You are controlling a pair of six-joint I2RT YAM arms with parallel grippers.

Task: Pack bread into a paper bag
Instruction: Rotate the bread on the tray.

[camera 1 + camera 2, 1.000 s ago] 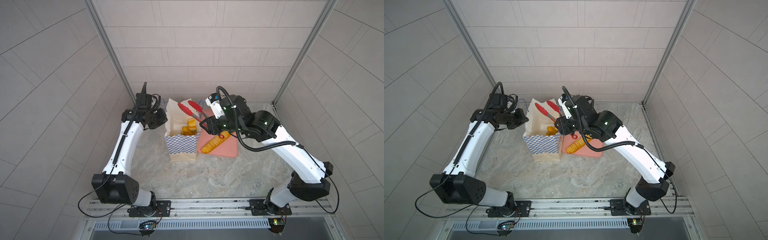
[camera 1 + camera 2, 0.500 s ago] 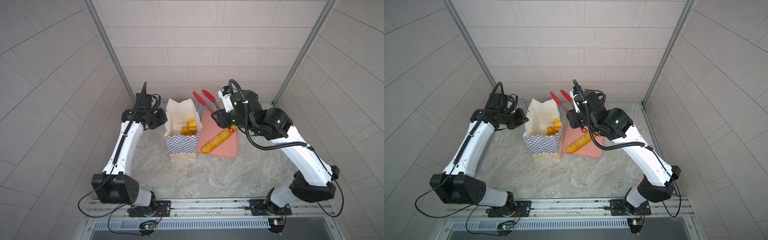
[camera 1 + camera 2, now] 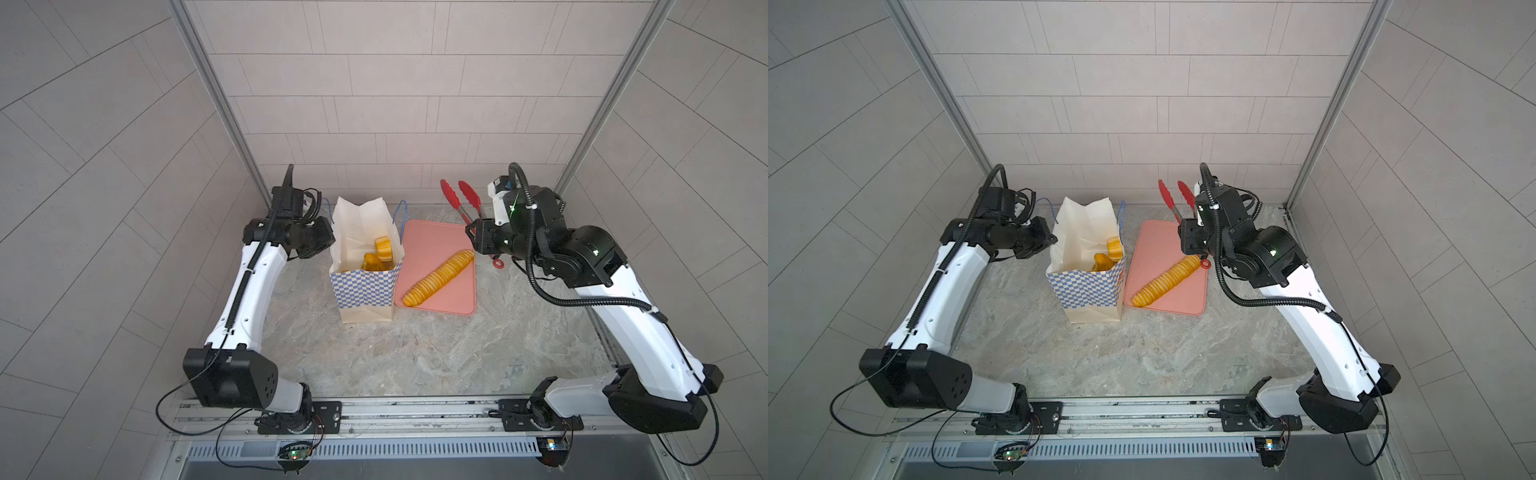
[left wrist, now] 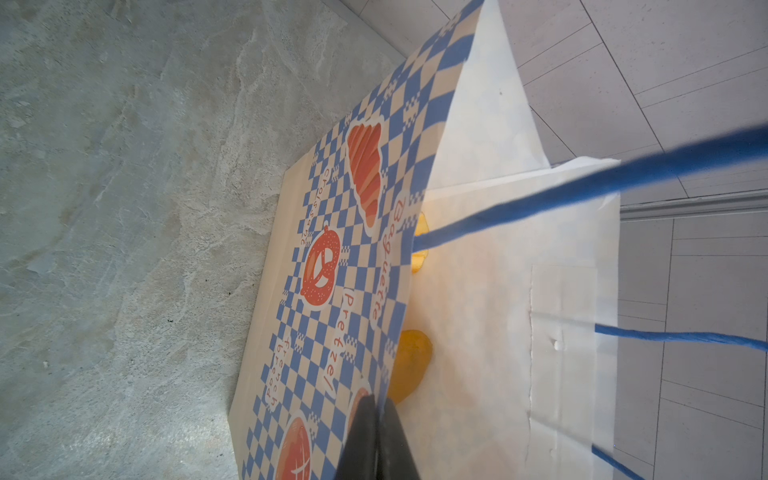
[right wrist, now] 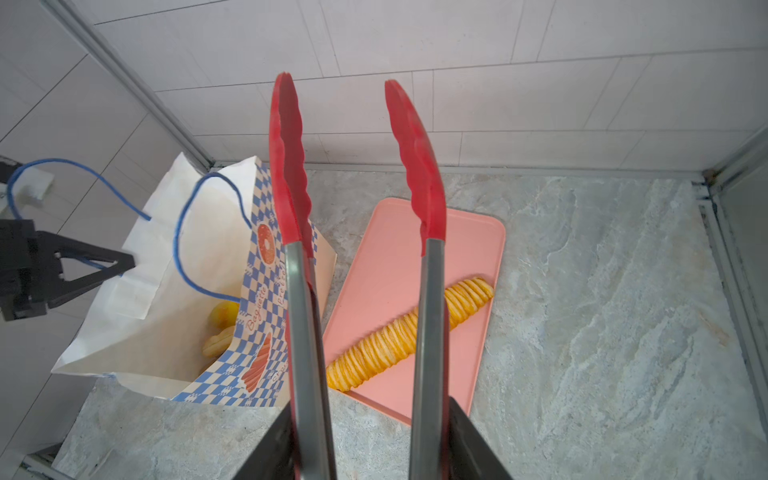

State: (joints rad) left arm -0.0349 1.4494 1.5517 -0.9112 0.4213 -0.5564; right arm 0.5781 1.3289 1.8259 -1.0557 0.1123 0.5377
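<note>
The checked paper bag [image 3: 365,286] [image 3: 1088,291] stands upright and open, with bread [image 3: 383,247] [image 3: 1113,247] inside. My left gripper [image 4: 376,403] [image 3: 330,232] is shut on the bag's left rim, one finger outside and one inside, close to a yellow roll [image 4: 409,365]. A long ridged baguette [image 3: 438,277] [image 3: 1167,280] [image 5: 415,332] lies diagonally on the pink tray [image 3: 432,237]. My right gripper [image 5: 370,411] [image 3: 478,239] hovers at the tray's far right corner. It is shut on the red tongs [image 5: 415,158] [image 3: 459,197], whose tips stand apart, empty, pointing at the back wall.
The pink tray [image 3: 1158,237] [image 5: 386,266] lies right beside the bag on the marble-look table [image 3: 415,353]. The bag's blue cord handles [image 5: 187,232] stick up over its mouth. Tiled walls close in the back and both sides.
My right arm has carried the tongs from above the bag's mouth rightward to beyond the tray's far right corner. The left arm and the bag have stayed put.
</note>
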